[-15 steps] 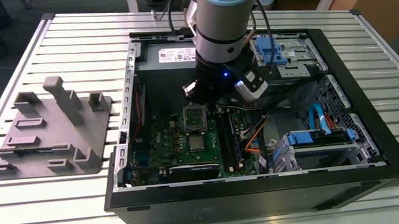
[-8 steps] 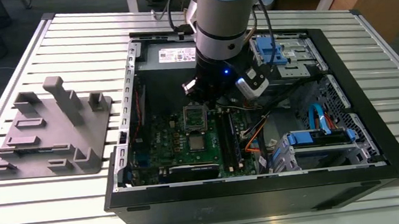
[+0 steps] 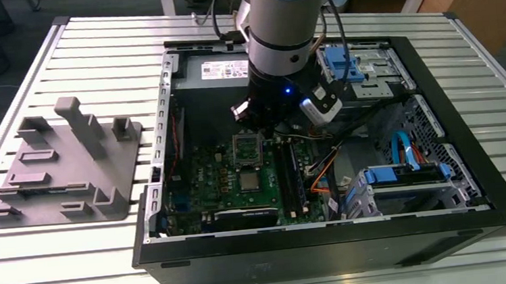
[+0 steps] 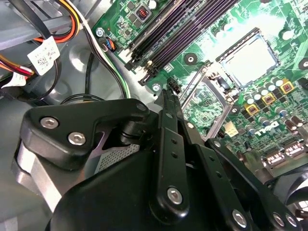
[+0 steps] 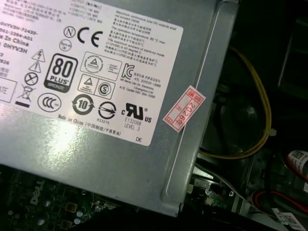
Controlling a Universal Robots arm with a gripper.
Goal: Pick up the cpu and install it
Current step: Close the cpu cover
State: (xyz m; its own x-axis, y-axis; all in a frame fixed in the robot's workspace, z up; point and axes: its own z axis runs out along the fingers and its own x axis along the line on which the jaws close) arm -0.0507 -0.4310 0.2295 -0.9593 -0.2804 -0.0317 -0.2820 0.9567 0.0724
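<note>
The cpu (image 3: 250,181) (image 4: 250,57), a flat silvery square, lies in its socket on the green motherboard (image 3: 210,179) (image 4: 269,19) inside the open computer case. Beside the socket, the metal retention frame (image 3: 247,146) (image 4: 207,98) stands swung open. My gripper (image 3: 265,129) (image 4: 168,96) hangs low over the board at the far end of that open frame, close to the dark memory slots (image 4: 183,33). It is apart from the cpu, and nothing shows at its tip.
The grey power supply (image 3: 220,70) (image 5: 120,96) sits just behind the arm. Coloured cables (image 4: 72,29) (image 5: 255,120) run along the case floor. Blue drive bays (image 3: 401,178) fill the case at the exterior view's right. A grey fixture block (image 3: 65,163) rests on the slatted table.
</note>
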